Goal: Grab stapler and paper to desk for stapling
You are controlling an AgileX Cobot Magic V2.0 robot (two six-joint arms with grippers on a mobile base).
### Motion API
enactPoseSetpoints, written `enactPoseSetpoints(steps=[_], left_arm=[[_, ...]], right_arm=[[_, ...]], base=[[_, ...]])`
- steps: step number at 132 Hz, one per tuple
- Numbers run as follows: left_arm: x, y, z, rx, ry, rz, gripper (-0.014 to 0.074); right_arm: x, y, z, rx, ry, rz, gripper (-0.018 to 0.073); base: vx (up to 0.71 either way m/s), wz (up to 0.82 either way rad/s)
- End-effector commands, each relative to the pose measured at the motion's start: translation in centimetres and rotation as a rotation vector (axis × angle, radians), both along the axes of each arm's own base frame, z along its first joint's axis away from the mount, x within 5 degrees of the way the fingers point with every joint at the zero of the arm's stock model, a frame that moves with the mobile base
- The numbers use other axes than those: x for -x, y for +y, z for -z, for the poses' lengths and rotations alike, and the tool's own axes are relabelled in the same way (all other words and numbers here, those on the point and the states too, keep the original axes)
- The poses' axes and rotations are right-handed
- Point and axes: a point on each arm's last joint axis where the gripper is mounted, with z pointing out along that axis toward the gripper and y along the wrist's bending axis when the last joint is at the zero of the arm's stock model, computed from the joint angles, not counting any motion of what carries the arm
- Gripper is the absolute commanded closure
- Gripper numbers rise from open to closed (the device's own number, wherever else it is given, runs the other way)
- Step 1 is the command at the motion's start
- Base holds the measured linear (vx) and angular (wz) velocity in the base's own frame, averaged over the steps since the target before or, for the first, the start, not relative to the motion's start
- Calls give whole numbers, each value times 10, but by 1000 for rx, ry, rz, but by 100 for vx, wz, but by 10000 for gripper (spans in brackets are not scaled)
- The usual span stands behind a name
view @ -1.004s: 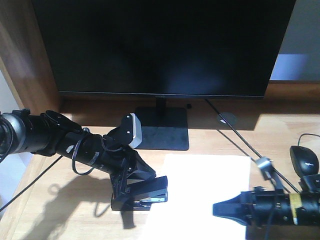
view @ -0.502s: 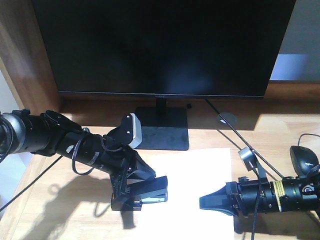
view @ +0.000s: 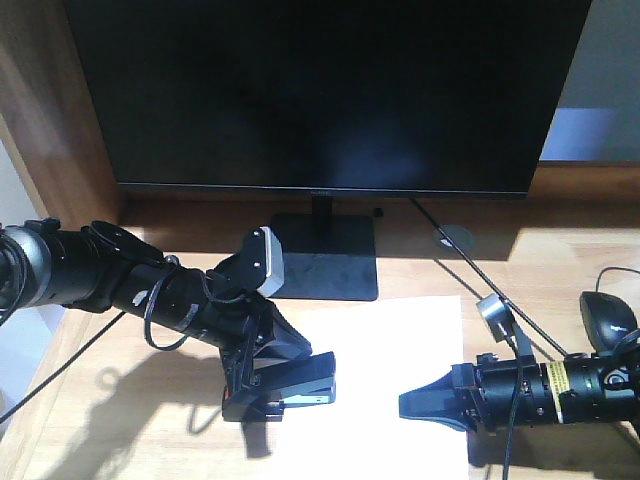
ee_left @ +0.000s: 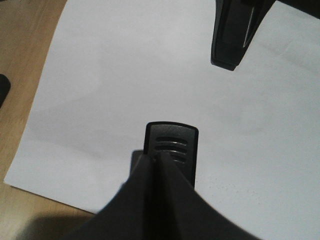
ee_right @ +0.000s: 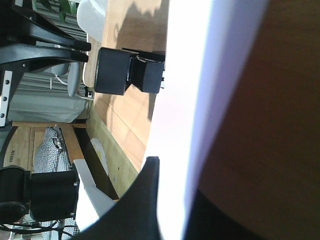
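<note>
Filling the upper half of the front view, a black monitor stands on the desk, a light wood top running across the lower half. Paper, a white sheet, lies flat at lower centre, in front of the monitor base. Left gripper, lower left, has its fingers pressed together on the stapler, which sits at the sheet's left edge. Right gripper, lower right, has its closed fingers over the paper's right side. A black mouse rests at the right edge.
</note>
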Motion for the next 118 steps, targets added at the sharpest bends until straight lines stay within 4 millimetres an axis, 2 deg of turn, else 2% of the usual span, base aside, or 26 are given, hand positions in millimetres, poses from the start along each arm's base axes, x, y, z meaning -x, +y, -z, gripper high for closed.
enactPoseSetpoints(steps=[1,58,81,118], left_arm=[[0,-5,-26,82,-31,0,603],[-2,-7,-28,110,-39,-30,603],[3,-15,-30,134,-139,77,603],[2,-18,-22,110,-129,67,603]], right_arm=[[-3,3,-17,-92,-52,-13,562],[-2,3,-17,-91,-58,-17,562],[-2,3,-17,-89,-58,-16,562],[-3,3,-16,-86,-58,-16,562]], base=[[0,0],[0,0],[0,0],[0,0]])
